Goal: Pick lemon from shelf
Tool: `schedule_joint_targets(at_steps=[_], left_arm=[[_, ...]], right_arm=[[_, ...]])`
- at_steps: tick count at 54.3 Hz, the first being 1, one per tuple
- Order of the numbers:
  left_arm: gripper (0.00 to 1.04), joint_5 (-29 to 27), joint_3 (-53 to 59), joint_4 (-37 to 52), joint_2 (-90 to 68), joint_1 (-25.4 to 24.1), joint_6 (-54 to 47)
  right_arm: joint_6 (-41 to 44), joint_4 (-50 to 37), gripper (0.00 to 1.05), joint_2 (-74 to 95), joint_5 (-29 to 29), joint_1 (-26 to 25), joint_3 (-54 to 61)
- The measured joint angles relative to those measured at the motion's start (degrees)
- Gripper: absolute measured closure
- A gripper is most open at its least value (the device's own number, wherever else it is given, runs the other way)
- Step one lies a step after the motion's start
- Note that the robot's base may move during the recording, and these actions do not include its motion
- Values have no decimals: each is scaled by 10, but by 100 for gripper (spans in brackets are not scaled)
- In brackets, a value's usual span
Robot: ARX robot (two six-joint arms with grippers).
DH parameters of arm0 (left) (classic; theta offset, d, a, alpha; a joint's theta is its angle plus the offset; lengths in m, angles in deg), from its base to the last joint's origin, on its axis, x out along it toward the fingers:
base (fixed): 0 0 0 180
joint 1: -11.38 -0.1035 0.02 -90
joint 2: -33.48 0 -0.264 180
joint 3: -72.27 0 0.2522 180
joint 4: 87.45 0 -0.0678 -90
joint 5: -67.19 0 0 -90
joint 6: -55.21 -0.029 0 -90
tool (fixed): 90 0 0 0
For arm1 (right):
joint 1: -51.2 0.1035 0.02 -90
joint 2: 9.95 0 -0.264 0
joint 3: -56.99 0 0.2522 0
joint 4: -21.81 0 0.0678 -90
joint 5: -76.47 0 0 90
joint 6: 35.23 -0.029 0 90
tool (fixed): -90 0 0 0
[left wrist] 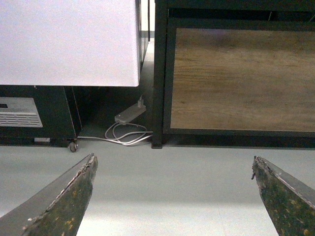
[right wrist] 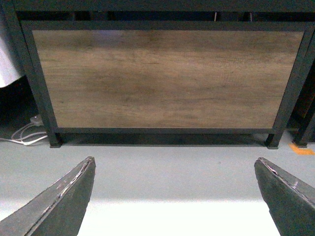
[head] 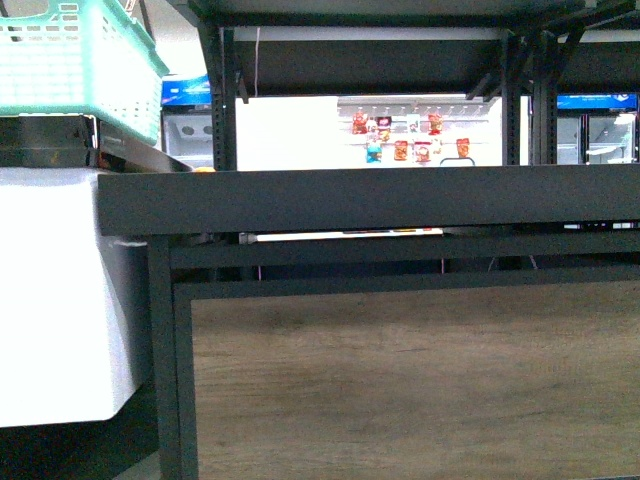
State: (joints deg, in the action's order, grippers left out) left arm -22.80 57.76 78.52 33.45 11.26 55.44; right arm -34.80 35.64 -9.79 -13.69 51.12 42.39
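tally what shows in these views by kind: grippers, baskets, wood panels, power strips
grippers: 2 (left gripper, right gripper)
teal basket: 1
wood panel: 1
power strip: 1
total: 5

The shelf [head: 400, 200] is a black metal rack standing upright. The front view looks straight at the wide, flat front rim of one tray, so whatever lies on that tier is hidden behind the rim. Perforated uprights [head: 226, 100] rise from it to a higher dark tray [head: 380, 10]. Below the rim a wood-grain panel [head: 410, 380] sits in a black frame, and its small black feet [right wrist: 54, 144] rest on the grey floor [right wrist: 167, 167].
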Motion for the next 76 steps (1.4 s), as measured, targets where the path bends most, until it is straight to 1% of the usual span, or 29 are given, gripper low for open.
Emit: schedule_joint_targets(at_steps=[76], left_arm=[[8,0,0,0,0,0,0]], right_arm=[[0,0,7,0,0,0,0]])
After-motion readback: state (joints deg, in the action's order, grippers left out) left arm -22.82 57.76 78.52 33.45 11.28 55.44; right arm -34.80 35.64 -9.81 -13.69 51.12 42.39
